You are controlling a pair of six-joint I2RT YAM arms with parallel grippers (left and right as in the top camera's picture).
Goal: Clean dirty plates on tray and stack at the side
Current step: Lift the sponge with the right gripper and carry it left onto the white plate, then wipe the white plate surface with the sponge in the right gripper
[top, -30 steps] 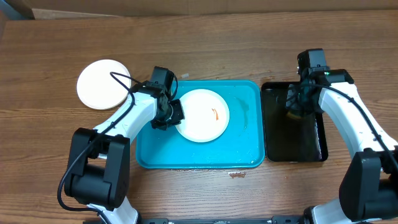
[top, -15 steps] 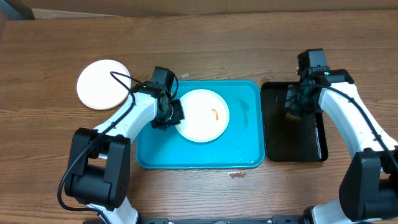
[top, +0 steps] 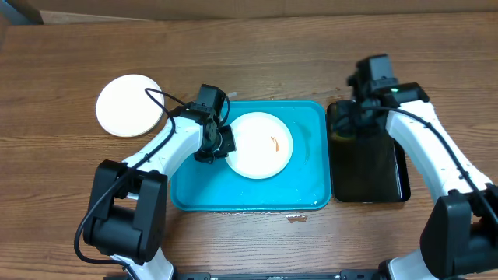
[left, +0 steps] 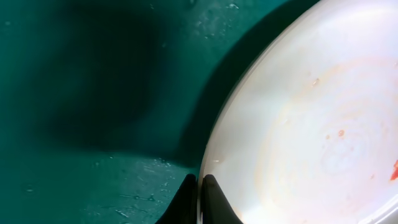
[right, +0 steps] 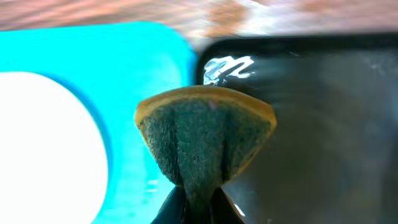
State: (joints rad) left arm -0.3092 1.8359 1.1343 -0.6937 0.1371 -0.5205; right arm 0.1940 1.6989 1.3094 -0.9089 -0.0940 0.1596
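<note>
Left gripper (left: 199, 198): jaws pinched narrow on the rim of the white plate (top: 262, 145), at the plate's 9 o'clock edge. The plate lies in the turquoise tray (top: 307, 183), toward the tray's 12 o'clock side. I see an orange smear just right of its centre.

Right gripper (right: 194, 208): clamped on a folded yellow-green sponge (right: 205, 134), held over the 10 o'clock corner of the black tray (top: 381, 171).

A second white plate (top: 130, 105) sits on the table (top: 257, 54) at 10 o'clock from the turquoise tray, apart from it.
</note>
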